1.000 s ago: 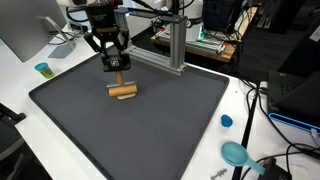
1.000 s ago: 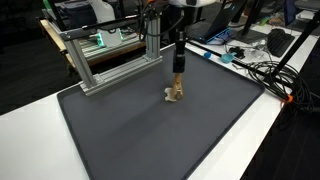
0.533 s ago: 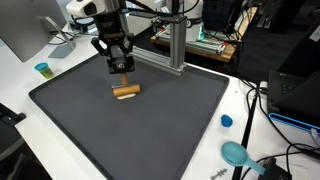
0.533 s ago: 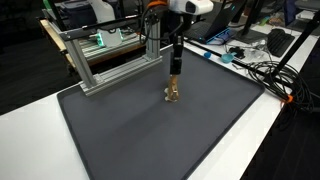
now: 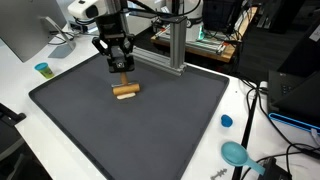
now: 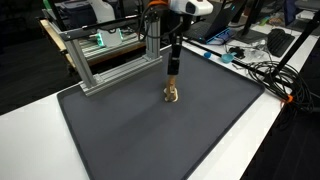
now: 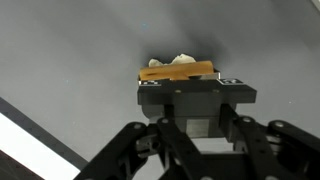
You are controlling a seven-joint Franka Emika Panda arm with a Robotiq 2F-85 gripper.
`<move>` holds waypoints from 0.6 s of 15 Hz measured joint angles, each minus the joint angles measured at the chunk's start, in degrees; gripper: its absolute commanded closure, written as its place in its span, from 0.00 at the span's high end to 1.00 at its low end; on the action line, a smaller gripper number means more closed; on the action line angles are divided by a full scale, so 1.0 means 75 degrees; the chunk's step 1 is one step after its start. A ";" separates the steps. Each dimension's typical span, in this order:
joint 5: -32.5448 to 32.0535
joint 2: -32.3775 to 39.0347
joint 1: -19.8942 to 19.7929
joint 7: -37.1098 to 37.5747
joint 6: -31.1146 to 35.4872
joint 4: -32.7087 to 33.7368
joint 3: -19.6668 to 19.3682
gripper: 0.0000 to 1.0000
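My gripper (image 5: 120, 66) hangs a little above the dark grey mat (image 5: 150, 130), shut on the handle of a small tan wooden roller (image 5: 122, 68). Under it a pale, dough-like piece (image 5: 125, 92) lies on the mat. The same gripper (image 6: 173, 68) and lying piece (image 6: 172, 95) show in both exterior views. In the wrist view the tan roller's cylinder (image 7: 178, 71) sits crosswise at the tips of the gripper (image 7: 190, 88), with a pale bit (image 7: 181, 60) of something showing just beyond it. The fingers' inner faces are hidden by the gripper body.
An aluminium frame (image 5: 176, 45) stands at the mat's back edge, close behind the gripper. A blue cup (image 5: 42, 69), a blue cap (image 5: 226, 121) and a teal object (image 5: 236, 153) lie on the white table around the mat. Cables (image 6: 262, 70) run along one side.
The gripper has come down a little with the tan roller. It has still moved slightly in the last half second.
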 measured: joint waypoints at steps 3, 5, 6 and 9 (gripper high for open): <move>-0.0286 0.0027 0.0027 0.0327 -0.0200 0.0042 -0.0007 0.21; -0.0465 0.0040 0.0032 0.0479 -0.0344 0.0048 -0.0009 0.21; -0.0562 0.0062 0.0031 0.0549 -0.0435 0.0047 -0.0021 0.21; -0.0746 0.0187 0.0010 0.0635 -0.0678 0.0109 -0.0107 0.21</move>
